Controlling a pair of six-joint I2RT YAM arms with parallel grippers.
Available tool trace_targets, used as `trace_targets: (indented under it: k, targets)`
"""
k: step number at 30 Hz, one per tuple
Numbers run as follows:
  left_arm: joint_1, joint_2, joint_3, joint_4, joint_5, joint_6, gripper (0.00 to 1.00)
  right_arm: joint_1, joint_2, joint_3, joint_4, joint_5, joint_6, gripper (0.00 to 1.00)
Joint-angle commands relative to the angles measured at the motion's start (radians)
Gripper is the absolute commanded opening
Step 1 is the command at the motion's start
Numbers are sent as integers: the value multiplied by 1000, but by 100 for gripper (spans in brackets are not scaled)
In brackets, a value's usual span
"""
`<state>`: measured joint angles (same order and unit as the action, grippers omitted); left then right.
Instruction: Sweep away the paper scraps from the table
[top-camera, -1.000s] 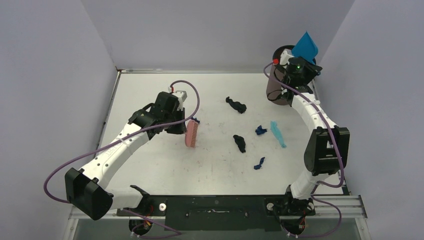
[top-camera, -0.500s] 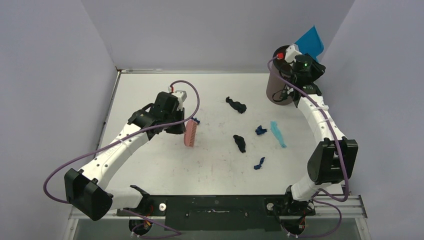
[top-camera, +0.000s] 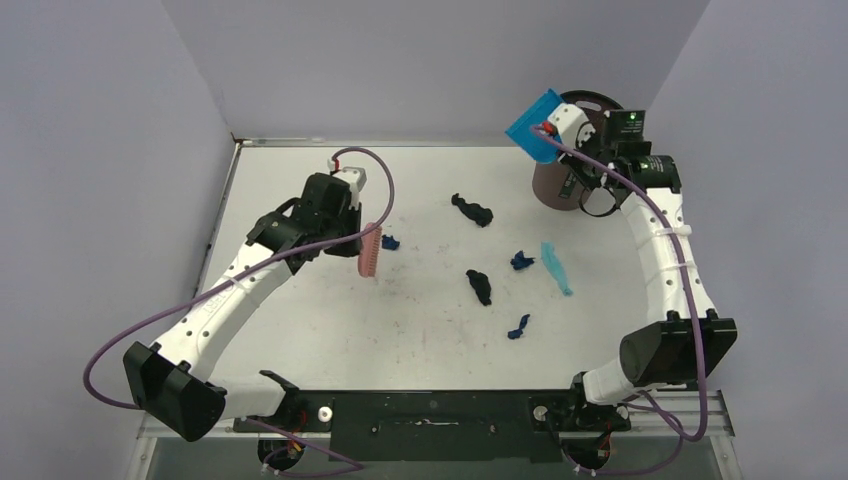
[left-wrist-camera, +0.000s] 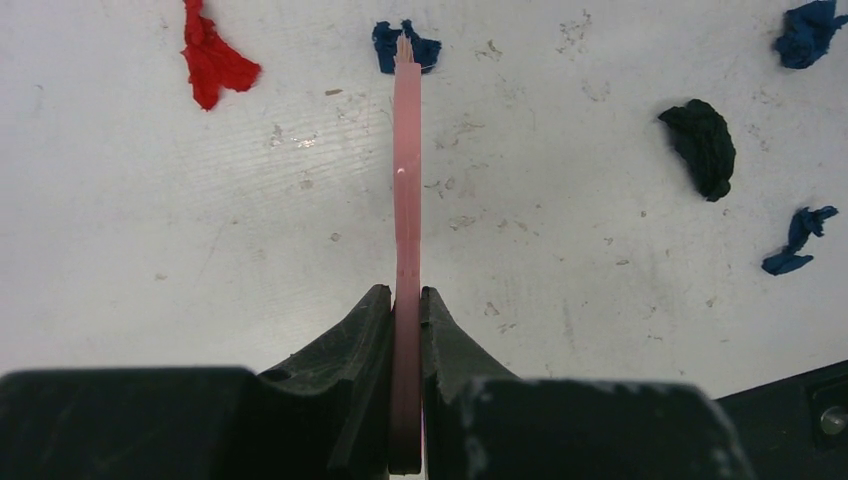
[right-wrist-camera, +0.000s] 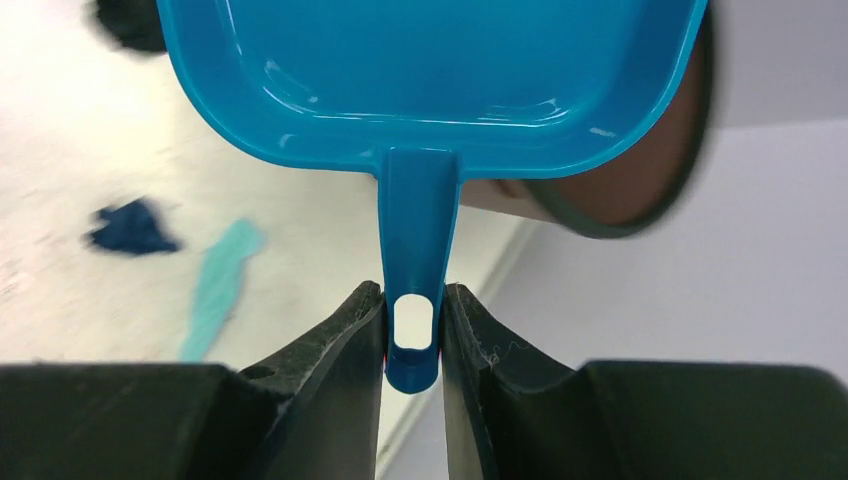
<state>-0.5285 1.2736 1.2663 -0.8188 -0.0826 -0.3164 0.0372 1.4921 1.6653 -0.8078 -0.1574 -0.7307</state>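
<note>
Pink bristles of the brush (top-camera: 370, 251) stood edge-on just beside one dark-blue scrap (top-camera: 390, 242), the handle clamped tight in the left gripper (left-wrist-camera: 405, 298). The right gripper (right-wrist-camera: 413, 300) pinched the blue dustpan (top-camera: 533, 125) by its handle, raised beside the brown bin (top-camera: 553, 188) at the far right edge of the table (top-camera: 300, 330). The paper scraps (top-camera: 479, 286) lay mid-table, away from every edge, with bare white surface nearer the arms.
</note>
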Motion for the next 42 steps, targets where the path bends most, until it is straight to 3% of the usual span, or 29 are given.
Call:
trace_targets:
  k: [1,6,12,16,25,37,42]
  targets:
    - [12,-14,75,-14,-93,47,0,24,-38,-73,-199,-236,-40,5]
    - [17,37,130,-61,-233,86,0,175,-68,-239,-281,-268,-72,5]
    - [40,102,176,-74,-403,131,0,484,-47,-449,-185,-139,50,8]
    - [61,156,218,-83,-479,163,0,565,26,-464,-147,-157,114,9]
    - [125,194,231,-72,-477,167,0,592,283,-399,-70,-126,208,12]
    - [147,147,176,-34,-418,166,0,628,312,-409,57,-156,314,19]
    - [151,150,179,-36,-415,168,0,650,313,-428,97,-131,334,34]
